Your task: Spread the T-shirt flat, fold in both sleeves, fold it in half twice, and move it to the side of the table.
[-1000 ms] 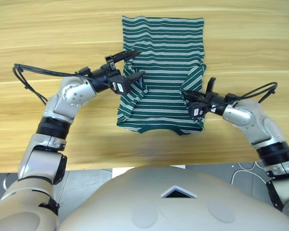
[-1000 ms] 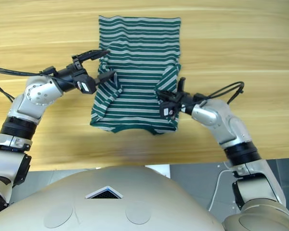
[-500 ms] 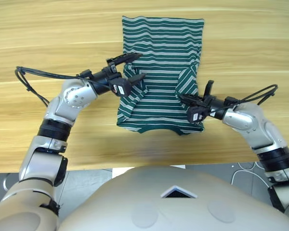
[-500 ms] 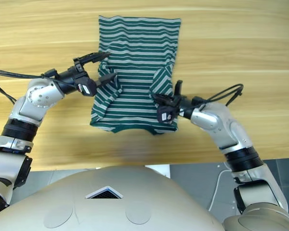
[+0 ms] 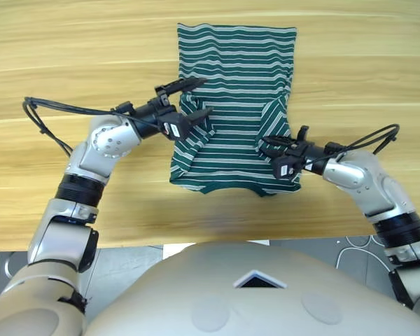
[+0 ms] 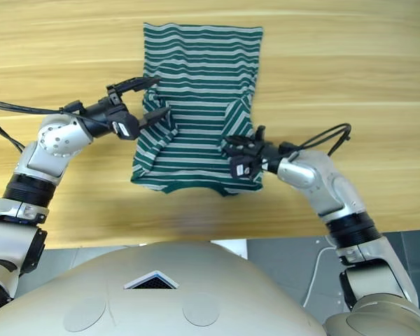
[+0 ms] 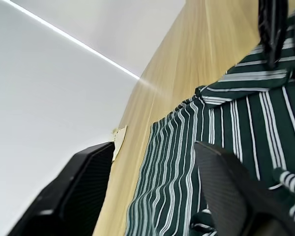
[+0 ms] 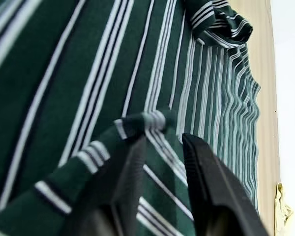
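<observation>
Sleeves are the stage this job has reached, I'd say. The T-shirt (image 5: 234, 63) lies spread on the table (image 5: 70, 56), hem at the far end and collar at the near end, roughly midway between the two arms. Its left sleeve (image 5: 193, 129) is turned in over the body, though bunched rather than flat. The right sleeve (image 5: 274, 115) is likewise doubled inward onto the stripes. Neither of the two halvings looks begun, and the shirt is not yet at the side of the table, so most of the work is left.

The left gripper (image 5: 196, 98) hovers over the shirt's left edge, just beyond the bunched sleeve. Its fingers are spread wide with nothing between them, and in its wrist view the striped cloth lies under the gap. The right gripper (image 5: 267, 147) sits low on the shirt's right side, on the near side of the folded sleeve. Its fingers are drawn close together, and the right wrist view shows a ridge of the sleeve's cloth pinched at their tips. How firm that pinch is, I can't tell.
</observation>
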